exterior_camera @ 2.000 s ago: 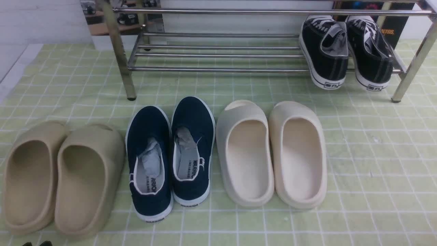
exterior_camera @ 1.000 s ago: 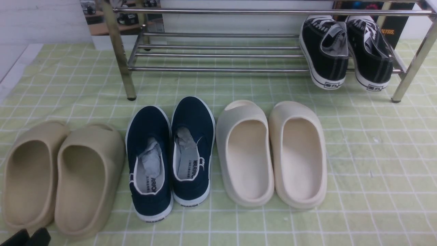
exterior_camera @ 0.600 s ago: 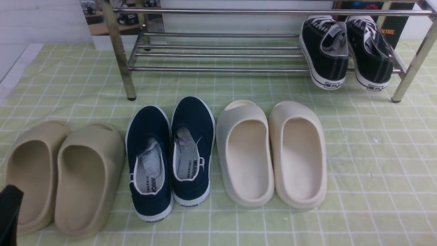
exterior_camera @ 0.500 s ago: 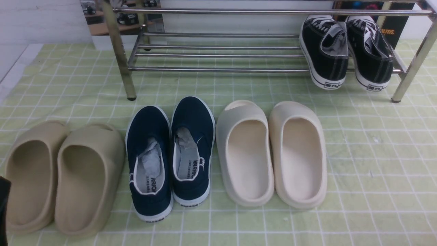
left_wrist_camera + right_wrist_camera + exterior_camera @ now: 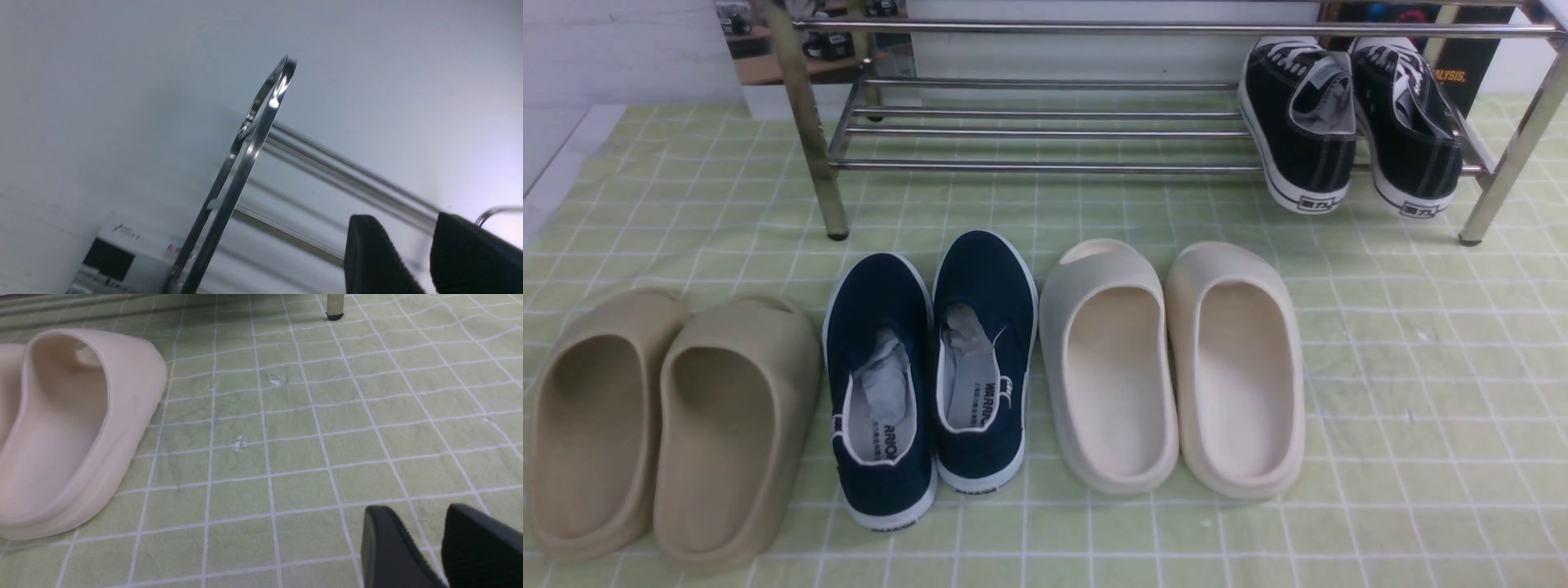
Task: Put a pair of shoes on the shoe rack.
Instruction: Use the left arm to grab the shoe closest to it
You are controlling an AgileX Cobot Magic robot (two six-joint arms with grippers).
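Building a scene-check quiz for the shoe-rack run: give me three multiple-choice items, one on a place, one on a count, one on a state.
1. Where are the black lace-ups? A) on the rack's right end B) on the rack's left end C) under the rack
2. How many pairs stand on the cloth? A) two B) three C) four
3. The navy slip-ons are: A) empty B) stuffed with grey paper C) lying on their sides

Answers: 1 A, they rest on the bars by the right leg; 2 B, beige slides, navy slip-ons, cream slides; 3 B, crumpled paper shows in both openings.
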